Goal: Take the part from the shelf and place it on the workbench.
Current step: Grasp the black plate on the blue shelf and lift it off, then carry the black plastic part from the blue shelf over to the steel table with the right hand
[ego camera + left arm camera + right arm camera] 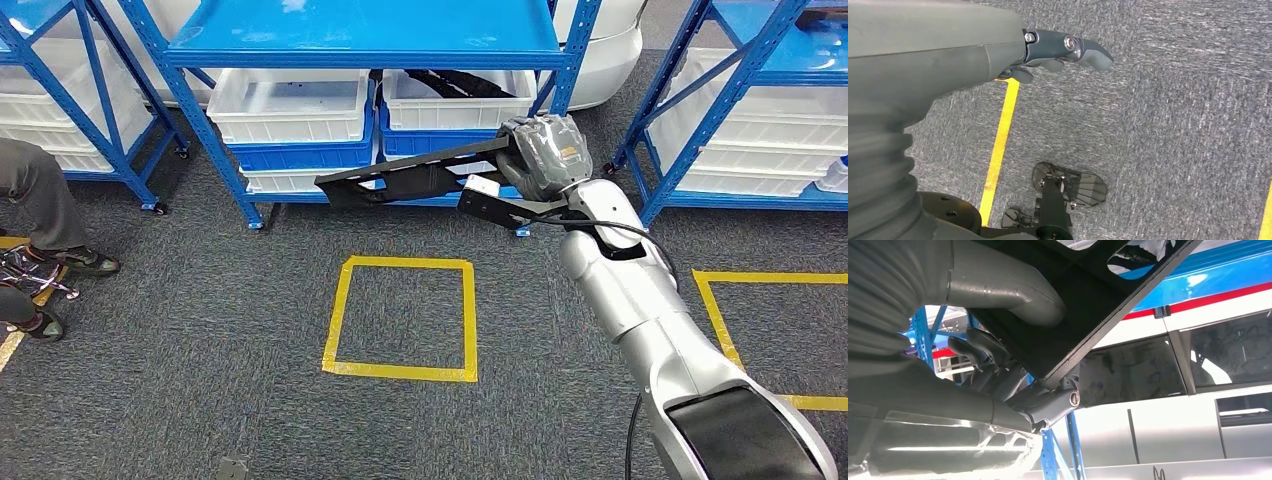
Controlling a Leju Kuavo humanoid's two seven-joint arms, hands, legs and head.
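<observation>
The right hand is extended toward the blue shelf unit and grips one end of a long black part; the part is clear of the shelf, held in the air roughly level in front of the lower tier, its free end reaching toward the shelf's left upright. In the right wrist view the thick grey thumb presses on one face of the black part and the darker fingers wrap the opposite face, so the fingers are clamped on the part. Behind the held part, two white bins sit side by side on the lower tier of the shelf unit, stacked on blue bins; the right-hand bin contains another dark item. On the grey carpet in front of the shelf, a square outline of yellow tape is marked; a second yellow outline lies toward the right edge of the floor area. More blue shelving with white bins stands at the left and right. A person's leg and shoes are at the left edge. The left hand hangs over the carpet beside a yellow tape line; its fingers are extended open, slightly apart, holding nothing.
</observation>
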